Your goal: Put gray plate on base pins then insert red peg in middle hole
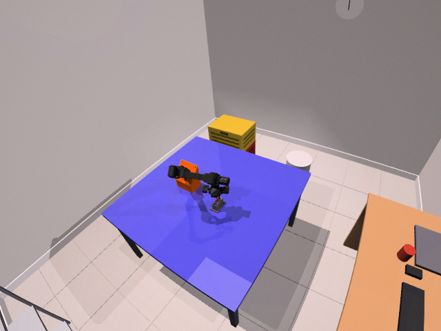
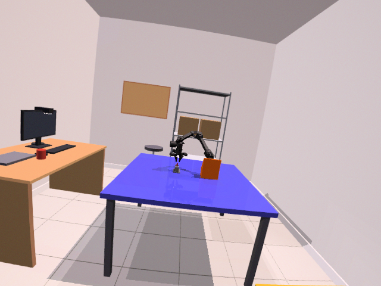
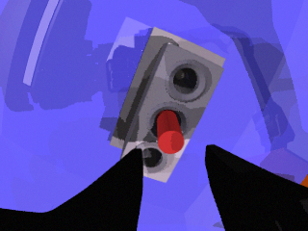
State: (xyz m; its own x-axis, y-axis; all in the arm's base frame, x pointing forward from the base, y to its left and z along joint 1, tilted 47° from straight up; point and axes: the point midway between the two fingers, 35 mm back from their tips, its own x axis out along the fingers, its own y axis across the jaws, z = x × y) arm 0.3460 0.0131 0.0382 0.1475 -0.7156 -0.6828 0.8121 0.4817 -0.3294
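Note:
The gray plate [image 3: 193, 111] [image 1: 218, 204] sits on the gray base [image 3: 202, 53] and looks flat. Its two end holes show dark in the wrist view; something round shows faintly inside the upper one. The red peg [image 3: 169, 135] [image 1: 217, 199] [image 2: 177, 164] stands in the plate's middle hole, its upper part sticking out above the plate. How deep it sits is hidden. My gripper [image 3: 174, 155] [image 2: 178, 160] is open just above the peg, with black fingers apart on either side and a gap around the peg's top in the wrist view.
The blue table [image 1: 235, 242] [image 2: 184, 193] carries the arm and an orange block [image 1: 188, 181] [image 2: 210, 168] near the arm's base, to the right of the plate in the exterior view. A wooden desk [image 1: 373, 231] with a red cup [image 1: 406, 252] stands apart from the table.

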